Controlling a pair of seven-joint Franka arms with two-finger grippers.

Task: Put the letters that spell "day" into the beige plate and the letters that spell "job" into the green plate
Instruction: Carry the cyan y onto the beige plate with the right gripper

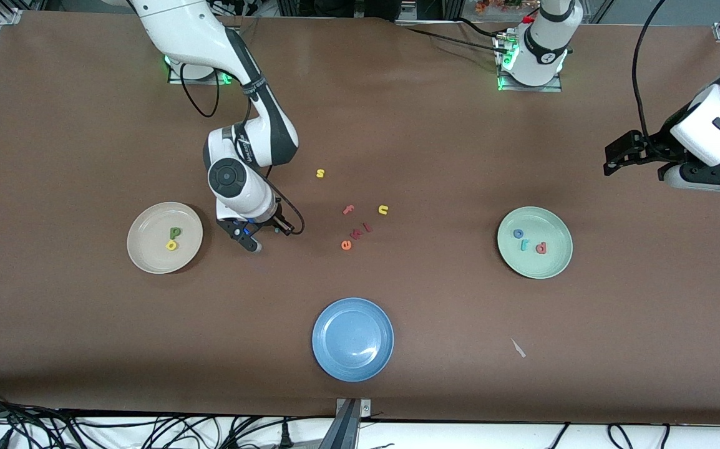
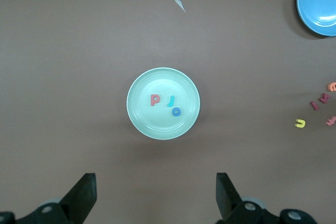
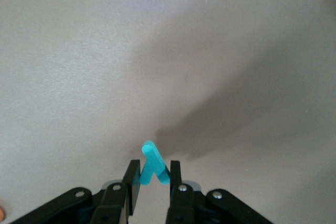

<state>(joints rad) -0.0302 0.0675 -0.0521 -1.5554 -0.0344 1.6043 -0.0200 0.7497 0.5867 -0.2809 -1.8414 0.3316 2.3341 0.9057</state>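
Pinched between the fingers of the right gripper (image 3: 154, 179), the teal "y" (image 3: 153, 165) stood up out of the clamp, its long axis running out past the fingertips toward the table (image 1: 397, 112). That gripper hung over bare table just beside the beige plate (image 1: 141, 255), toward the middle of the table from it, so the coming move looked like a short carry sideways over the rim. On that plate lay the dark green "d" (image 1: 175, 233) and the yellow "a" (image 1: 171, 246), touching or nearly so. The green plate (image 1: 553, 265) held the blue "o" (image 1: 518, 234), the teal "j" (image 1: 525, 245) and the red "b" (image 1: 541, 248) in a row. Waiting well apart, the left gripper (image 2: 156, 198) hung with its fingers spread wide and empty over the table's left-arm end. Only the right wrist view showed the "y" at all; from the front the gripper's body hid it. The front view alone showed the beige plate, which the right wrist view missed entirely.
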